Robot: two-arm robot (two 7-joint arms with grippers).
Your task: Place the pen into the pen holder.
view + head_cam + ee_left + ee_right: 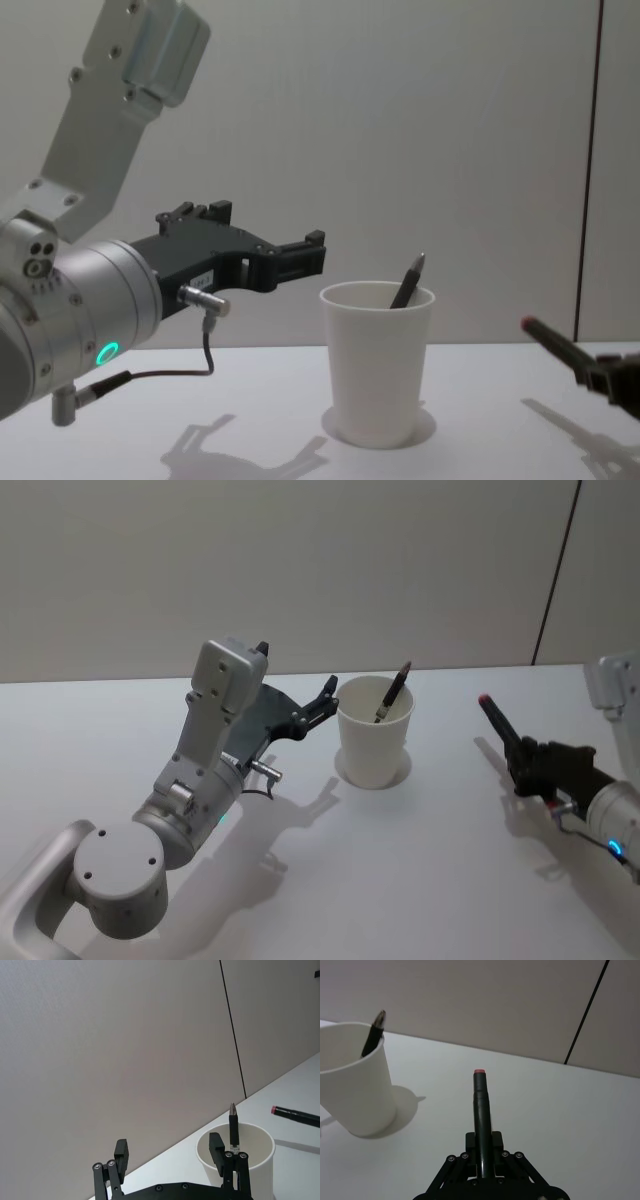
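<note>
No writing or brand marks are legible on anything. Nearest the robot, the right gripper [527,763] hovers over the white table [450,860], pinching a dark marker with a red tip [497,723] that points up and away. The left gripper [318,706] hangs spread apart and holds nothing, just left of the pen holder's rim. Between the two arms stands the pen holder [374,730], a plain white paper cup, upright. A dark pen [393,692] leans inside it, tip above the rim.
</note>
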